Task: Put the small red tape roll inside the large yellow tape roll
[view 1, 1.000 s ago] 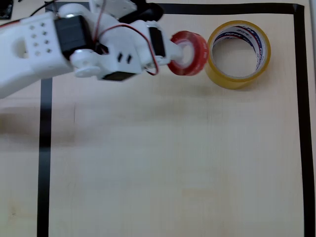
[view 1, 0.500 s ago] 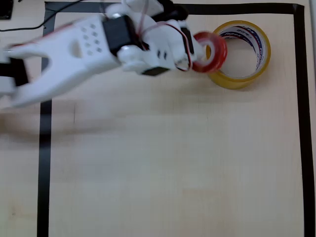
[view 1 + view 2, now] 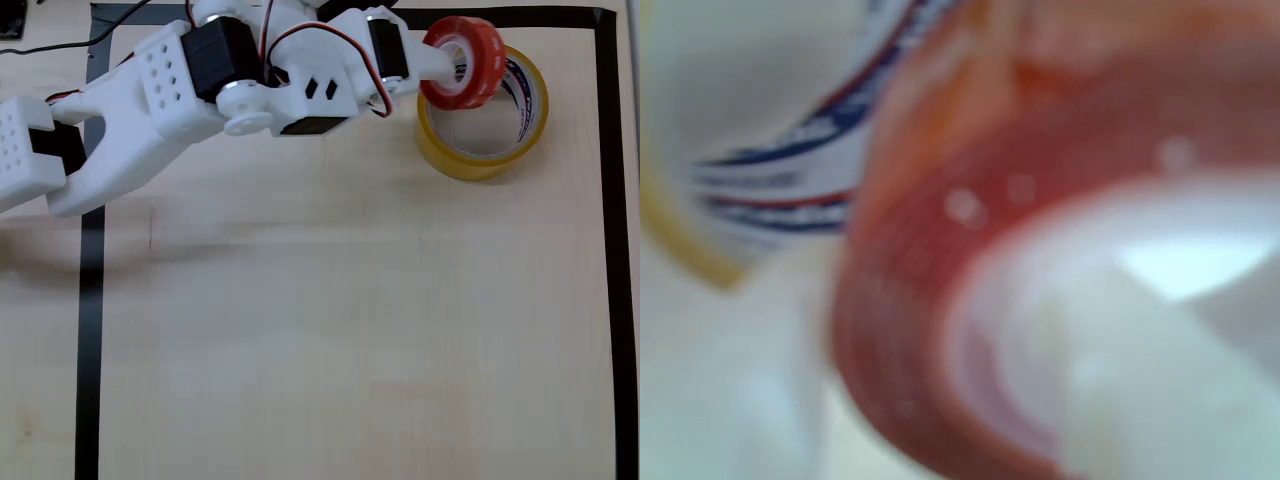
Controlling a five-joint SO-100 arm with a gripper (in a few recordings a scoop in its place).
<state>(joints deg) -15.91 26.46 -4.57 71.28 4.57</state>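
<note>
In the overhead view the small red tape roll (image 3: 465, 60) hangs tilted over the upper left rim of the large yellow tape roll (image 3: 490, 150), which lies flat at the table's top right. My gripper (image 3: 440, 66) is shut on the red roll, one finger through its white core. The wrist view is a close blur: the red roll (image 3: 910, 300) takes up most of the picture, a white fingertip (image 3: 1120, 400) lies inside its core, and the yellow roll's (image 3: 680, 240) printed inner wall shows at the upper left.
Black tape (image 3: 610, 250) marks a rectangle on the light wooden table (image 3: 350, 330). The white arm (image 3: 150, 110) reaches in from the left across the top. The yellow roll sits close to the top right corner of the marked area.
The arm has carried the red roll rightward and up, from beside the yellow roll's left side to above its upper left rim.
</note>
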